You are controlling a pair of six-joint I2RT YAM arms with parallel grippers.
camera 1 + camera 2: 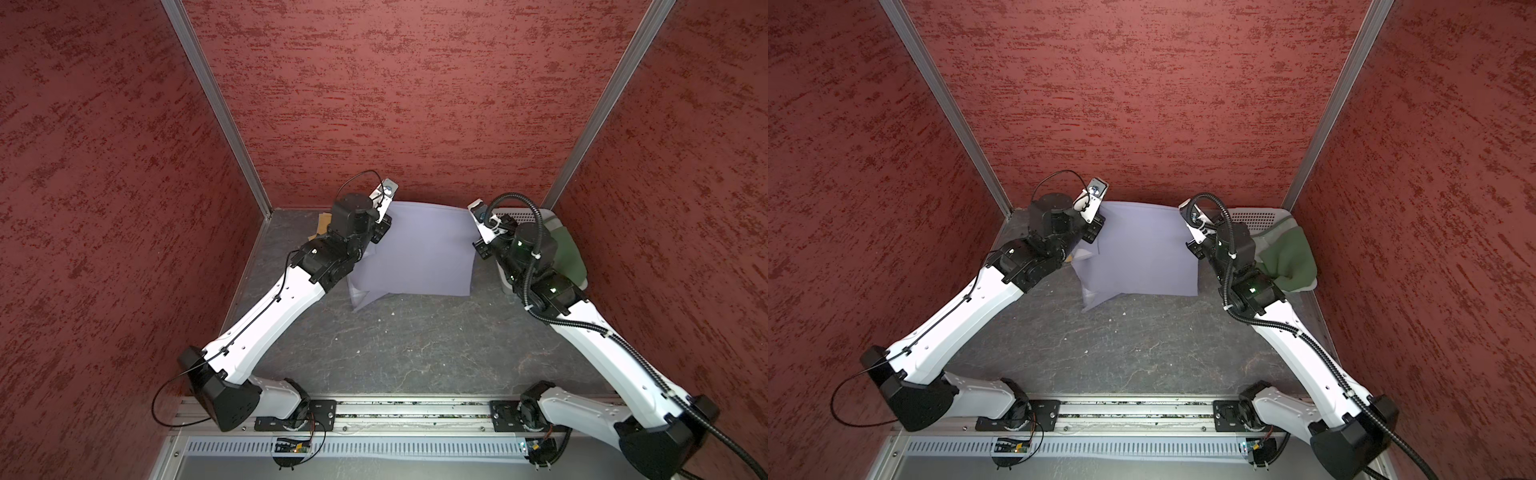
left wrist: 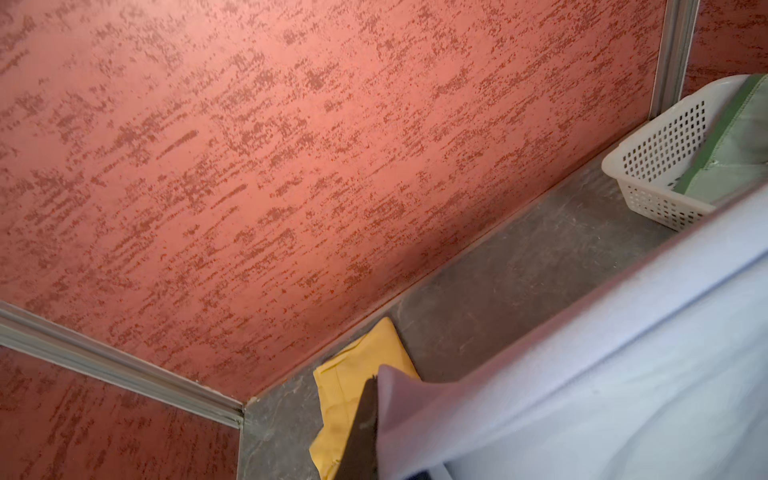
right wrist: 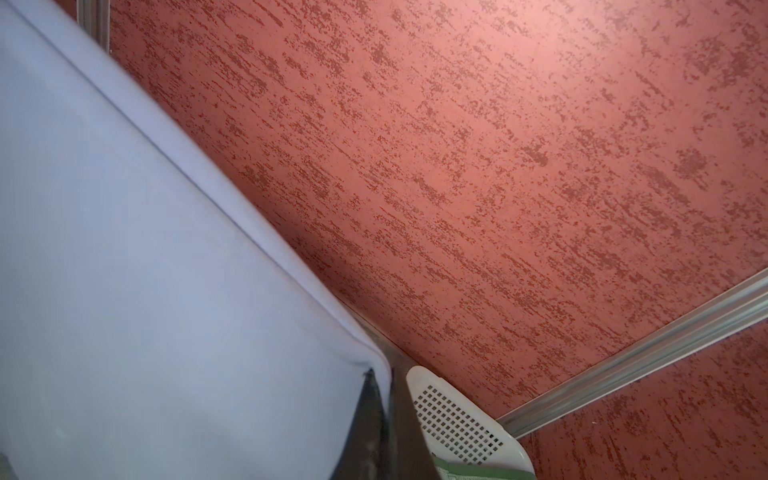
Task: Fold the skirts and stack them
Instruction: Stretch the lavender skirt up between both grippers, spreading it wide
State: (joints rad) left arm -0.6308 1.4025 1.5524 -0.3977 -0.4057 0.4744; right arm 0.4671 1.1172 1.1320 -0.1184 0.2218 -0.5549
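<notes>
Fold step, lavender skirt (image 1: 419,249): left gripper (image 1: 385,227) and right gripper (image 1: 478,244) each clamped a far corner, the cloth stretched between them near the back wall. Next move likely called for laying both corners down near the back wall, then letting go.
</notes>
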